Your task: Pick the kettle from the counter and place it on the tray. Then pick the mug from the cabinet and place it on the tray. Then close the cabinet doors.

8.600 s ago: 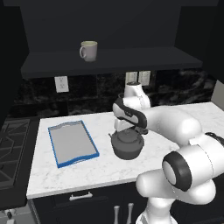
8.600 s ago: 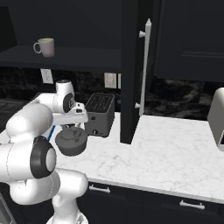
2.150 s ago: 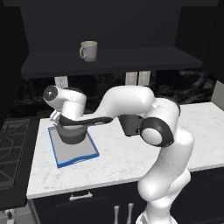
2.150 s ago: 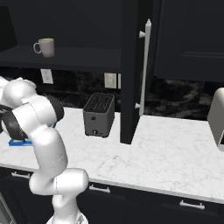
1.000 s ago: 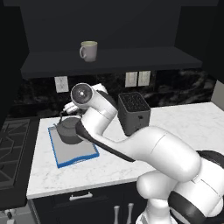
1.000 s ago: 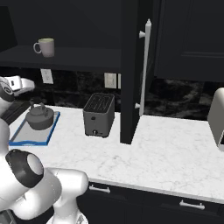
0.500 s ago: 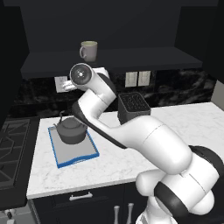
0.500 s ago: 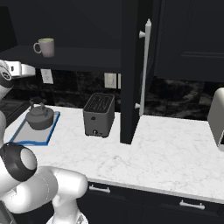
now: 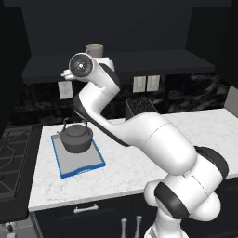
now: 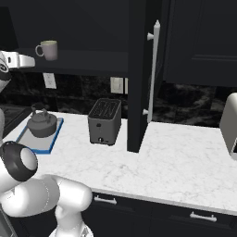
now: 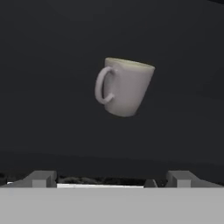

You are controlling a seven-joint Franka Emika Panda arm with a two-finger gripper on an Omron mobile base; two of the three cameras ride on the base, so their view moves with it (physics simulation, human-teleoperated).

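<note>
With the kettle (image 9: 76, 138) already on the tray (image 9: 79, 160), I should advance the released, empty claw (image 11: 111, 177) level toward the mug (image 11: 124, 86), straddling its body clear of the handle.

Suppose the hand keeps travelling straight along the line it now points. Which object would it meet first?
Most likely the mug on the cabinet shelf, ahead of the open hand with nothing between them, though the depth is hard to judge.

The arm reaches high, its hand (image 11: 111, 178) level with fingers spread wide, empty.
</note>
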